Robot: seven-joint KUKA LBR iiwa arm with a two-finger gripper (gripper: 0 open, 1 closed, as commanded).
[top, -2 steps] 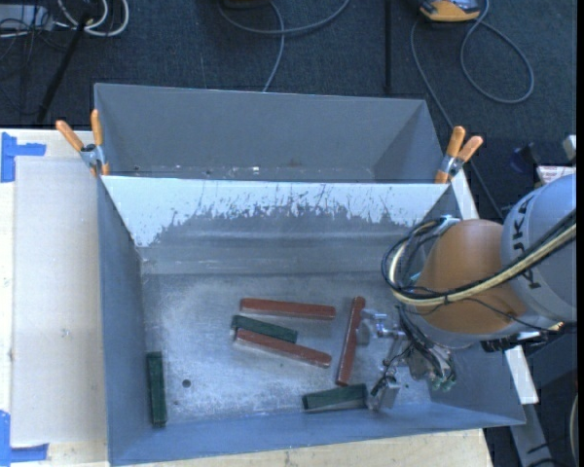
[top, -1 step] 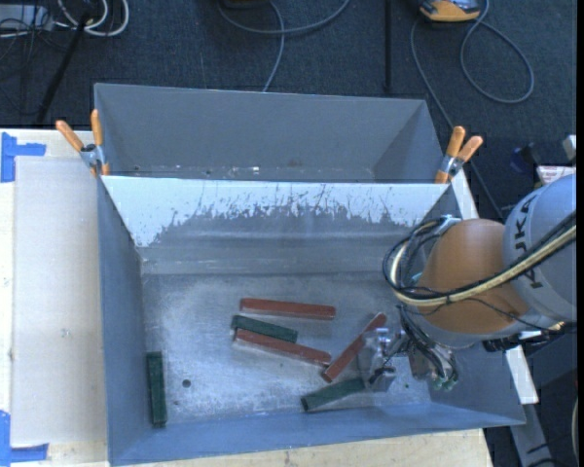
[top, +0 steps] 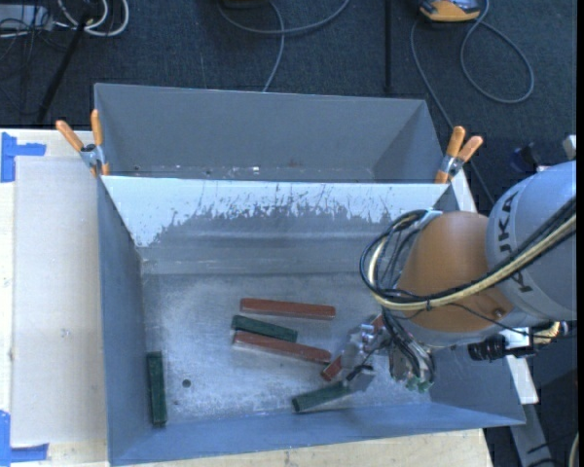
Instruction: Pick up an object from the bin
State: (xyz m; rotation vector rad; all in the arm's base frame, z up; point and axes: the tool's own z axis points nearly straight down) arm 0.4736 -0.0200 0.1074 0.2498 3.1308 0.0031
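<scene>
A grey metal bin [top: 273,144] was seen, with dark carpet [top: 273,56] and cables [top: 506,61] behind it. The tool [top: 362,360] was partly hidden under the orange cover [top: 448,261], so whether it was spread or pressed together could not be told. One green bar [top: 321,398] and a small red-brown piece [top: 333,368] were seen just beside the tool. Two more green bars and two red-brown bars were counted farther off.

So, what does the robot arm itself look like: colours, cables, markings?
The rounded pale grey arm carries dark lettering on its side. A smooth orange dome-shaped cover sits at the wrist, with black and pale cables looped around it. Below is a small metallic pincer with thin wires.
</scene>
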